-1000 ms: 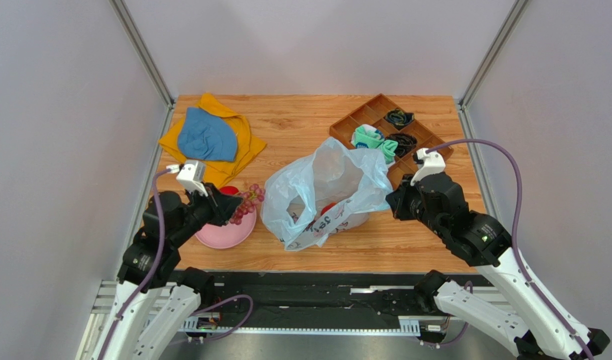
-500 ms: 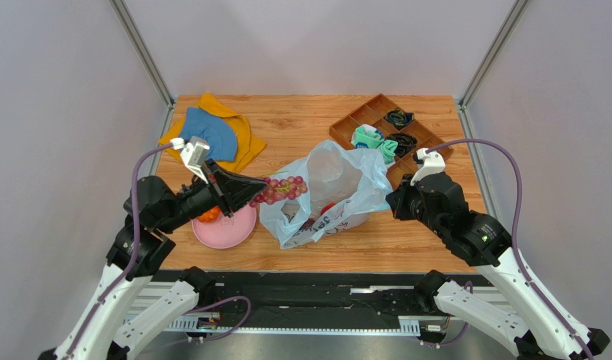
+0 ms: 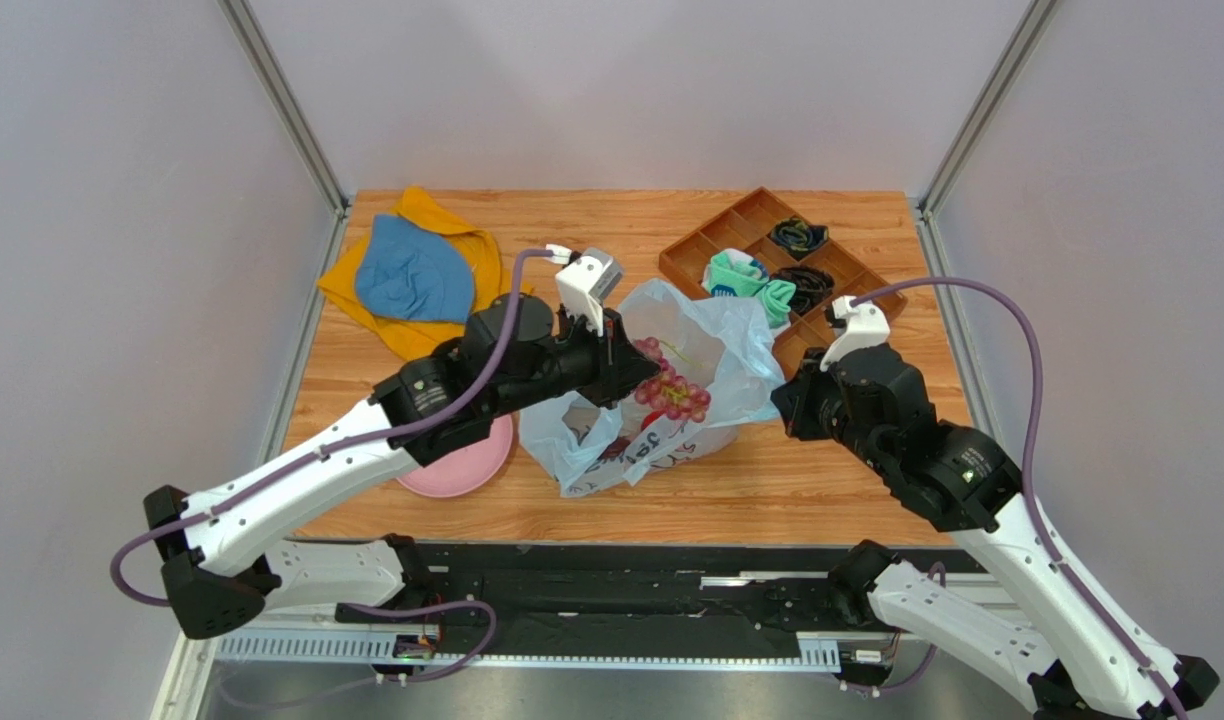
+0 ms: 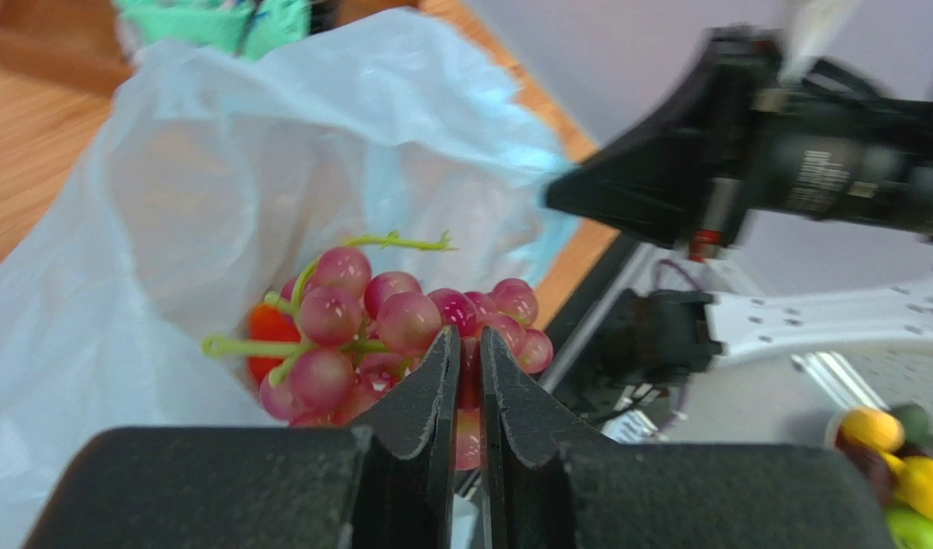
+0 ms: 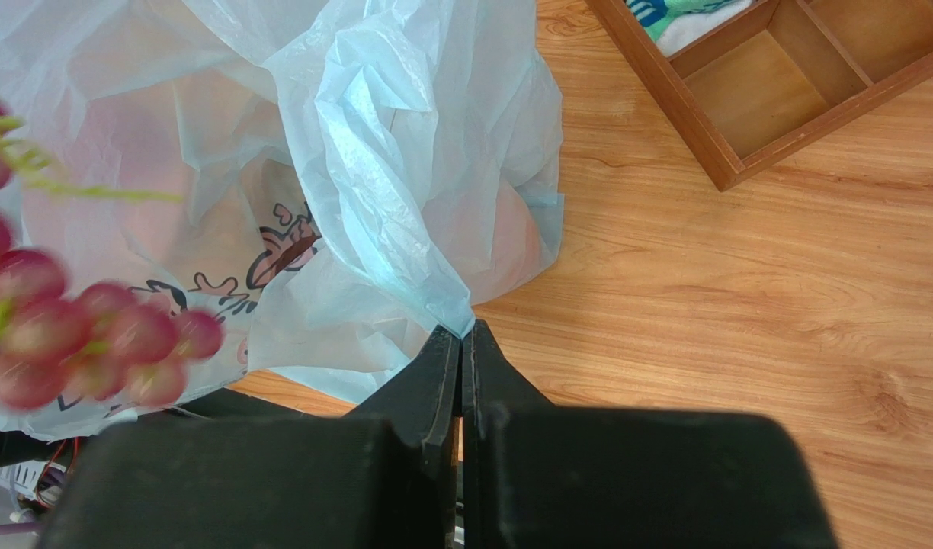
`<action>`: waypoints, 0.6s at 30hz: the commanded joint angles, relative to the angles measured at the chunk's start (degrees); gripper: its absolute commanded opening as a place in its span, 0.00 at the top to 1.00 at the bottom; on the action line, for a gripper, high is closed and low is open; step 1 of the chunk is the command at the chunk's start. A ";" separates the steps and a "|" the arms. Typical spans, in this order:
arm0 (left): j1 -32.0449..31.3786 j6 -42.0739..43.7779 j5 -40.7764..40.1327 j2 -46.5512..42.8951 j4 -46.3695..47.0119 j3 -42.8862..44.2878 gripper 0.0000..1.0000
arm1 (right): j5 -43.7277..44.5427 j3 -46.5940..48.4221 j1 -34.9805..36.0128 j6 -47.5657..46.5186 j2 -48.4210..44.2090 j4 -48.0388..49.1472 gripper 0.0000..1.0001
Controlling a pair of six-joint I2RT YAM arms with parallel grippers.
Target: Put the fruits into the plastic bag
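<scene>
The pale blue plastic bag with its pink-and-black cartoon print lies mid-table, mouth held up. My left gripper is shut on the bunch of reddish-purple grapes and holds it over the bag's mouth; in the left wrist view the grapes hang at my fingertips above the bag, with a red fruit behind them. My right gripper is shut on the bag's edge at its right side. The grapes show blurred in the right wrist view. Other fruits show at the lower right of the left wrist view.
A pink plate sits left of the bag, partly under my left arm. A blue cloth lies on a yellow cloth at the back left. A wooden compartment tray with small items stands at the back right.
My left arm has swung right from the pink plate with the grapes, carrying them from beside the bag to over its mouth. The right gripper has stayed put on the bag's edge.
</scene>
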 commanded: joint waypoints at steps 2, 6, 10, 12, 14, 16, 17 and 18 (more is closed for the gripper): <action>-0.14 -1.31 -12.26 2.82 -3.23 2.85 0.84 | 0.85 0.41 0.02 0.09 -1.22 0.60 1.00; -0.32 -2.18 -11.47 6.17 -3.76 3.11 0.83 | 0.77 0.14 0.02 0.09 -0.78 0.86 1.00; -0.40 -2.36 -11.73 10.29 -5.07 2.94 0.83 | 0.42 0.06 -0.07 0.09 -0.60 1.13 1.00; -0.40 -2.45 -14.45 11.44 -6.31 2.76 0.83 | 0.33 0.23 0.02 0.09 -0.78 0.95 1.00; -0.32 -2.45 -17.34 12.32 -6.84 1.71 0.82 | 0.42 0.32 0.02 -0.09 -1.04 0.86 1.00; -0.23 -2.45 -17.80 13.20 -6.49 1.18 0.80 | 0.59 0.58 0.02 -0.09 -1.13 0.51 1.00; -0.14 -2.36 -17.54 13.47 -6.31 0.74 0.80 | 0.68 0.58 0.02 -0.09 -1.22 0.43 1.00; -0.14 -2.54 -17.36 13.90 -6.23 0.65 0.79 | 0.68 0.58 0.02 -0.09 -1.31 0.42 1.00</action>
